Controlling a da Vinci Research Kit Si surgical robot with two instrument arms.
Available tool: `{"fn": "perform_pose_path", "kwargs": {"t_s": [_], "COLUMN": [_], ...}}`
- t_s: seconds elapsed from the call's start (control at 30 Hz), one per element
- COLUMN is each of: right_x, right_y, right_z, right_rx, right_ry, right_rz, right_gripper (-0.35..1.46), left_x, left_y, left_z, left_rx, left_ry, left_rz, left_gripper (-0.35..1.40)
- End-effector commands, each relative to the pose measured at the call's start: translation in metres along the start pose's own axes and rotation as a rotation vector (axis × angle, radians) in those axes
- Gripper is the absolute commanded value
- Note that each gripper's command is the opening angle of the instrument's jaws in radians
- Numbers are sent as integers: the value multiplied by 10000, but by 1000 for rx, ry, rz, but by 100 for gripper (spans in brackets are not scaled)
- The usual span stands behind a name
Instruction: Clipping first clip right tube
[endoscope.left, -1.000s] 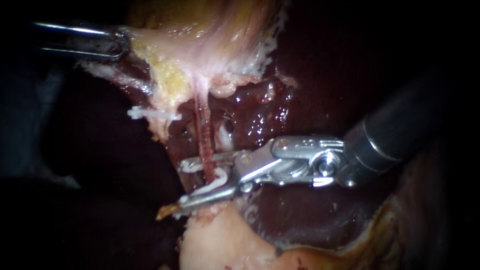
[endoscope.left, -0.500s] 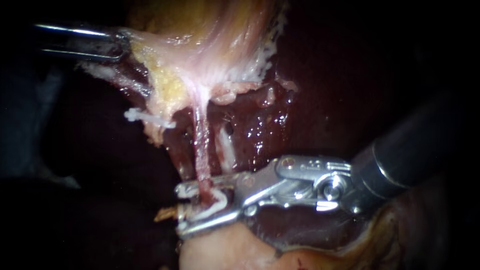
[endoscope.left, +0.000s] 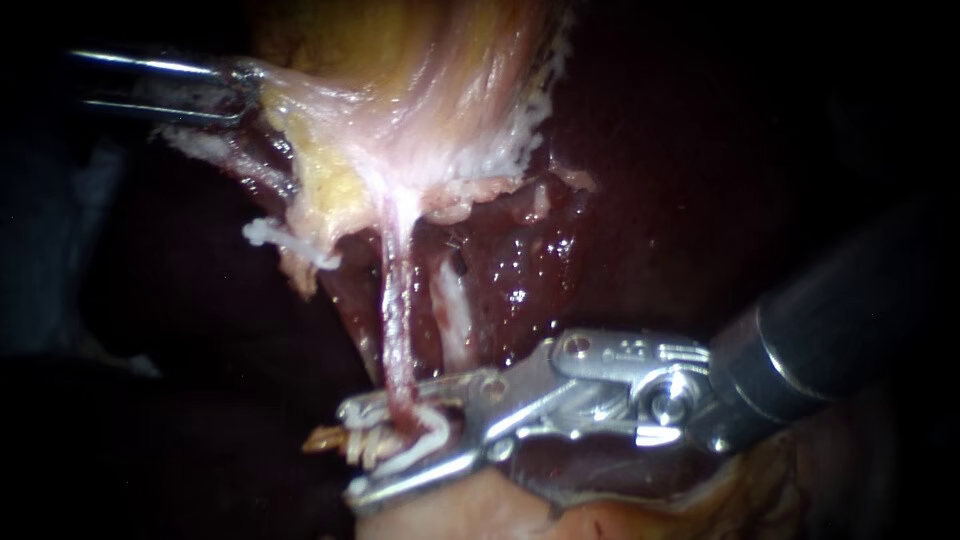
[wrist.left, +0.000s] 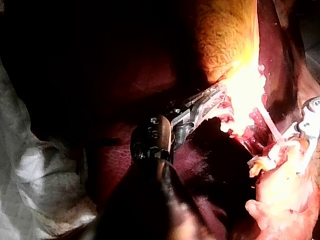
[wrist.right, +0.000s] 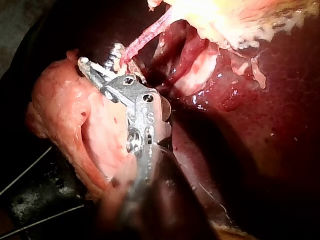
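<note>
Sliding toward 6 o'clock along the red tube (endoscope.left: 397, 310), the right instrument (endoscope.left: 350, 455) now sits lower than a second ago, at the tube's bottom end. The tube looks drawn out longer above it. The left instrument (endoscope.left: 240, 85) has kept its place at 10 o'clock, its jaws closed on the edge of the gallbladder (endoscope.left: 400, 110), which they pull toward 10 o'clock.

The right jaws stand well apart, one on each side of the tube, and carry a white clip (endoscope.left: 430, 440) between them. They have not yet closed it onto the tube. I cannot say for certain that this is the task's right tube, because a paler tube (endoscope.left: 455, 310) runs just beside it at its 3 o'clock side.

Risks, as I judge them:
- The paler tube passes behind the upper jaw, so a deeper bite could take both tubes.
- Frayed strands lie between the jaw tips and might be clipped in, leaving a loose hold.
- The tube is thin and taut, and more pull from either instrument could tear it.

The tube's long axis runs from 12 to 6 o'clock over the liver (endoscope.left: 520, 270). The jaws point toward 9 o'clock and cross it almost squarely.
</note>
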Motion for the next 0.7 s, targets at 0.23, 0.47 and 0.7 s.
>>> {"fn": "perform_pose_path", "kwargs": {"t_s": [0.23, 0.47, 0.7], "right_x": [-3, -5, -6], "right_y": [7, 10, 14], "right_z": [-6, -12, -14], "right_rx": [-14, -19, -20], "right_ry": [4, 5, 6], "right_rz": [20, 31, 90], "right_gripper": [23, 2, -29], "left_x": [0, 0, 0], "left_y": [0, 0, 0], "left_z": [0, 0, 0], "left_rx": [0, 0, 0], "left_ry": [0, 0, 0], "left_rz": [0, 0, 0], "left_gripper": [-35, -35, -35]}}
